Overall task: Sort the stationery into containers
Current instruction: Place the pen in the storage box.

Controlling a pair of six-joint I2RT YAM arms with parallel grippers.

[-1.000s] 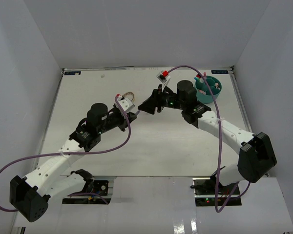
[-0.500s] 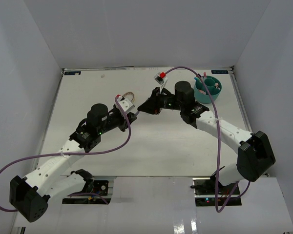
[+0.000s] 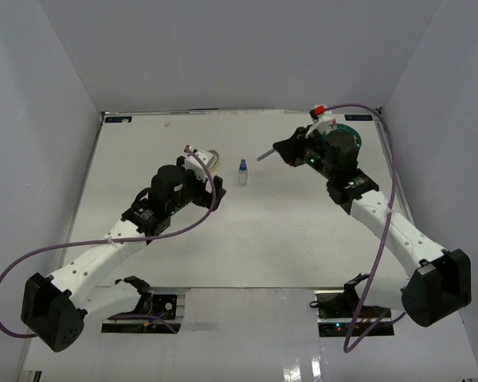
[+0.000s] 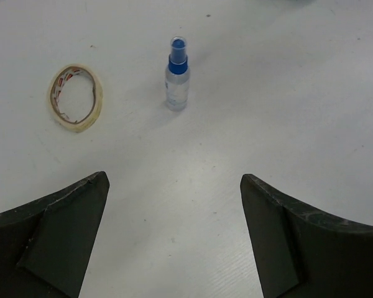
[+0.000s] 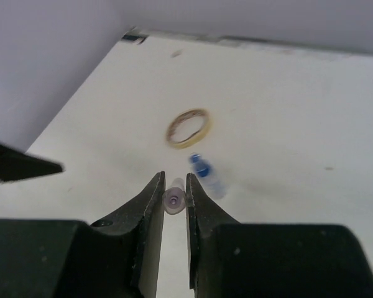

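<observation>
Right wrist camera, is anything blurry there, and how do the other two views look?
Right wrist: the bottle is smeared and soft, and the pen end is slightly soft. Left wrist: crisp, with even light and only faint shadows. Top external: clear, with glare on the glossy near ledge.

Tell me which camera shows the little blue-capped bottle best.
Left wrist: the bottle stands upright, sharp and unblocked, close ahead. The top camera shows it tiny at mid-table; the right wrist shows it blurred.
</observation>
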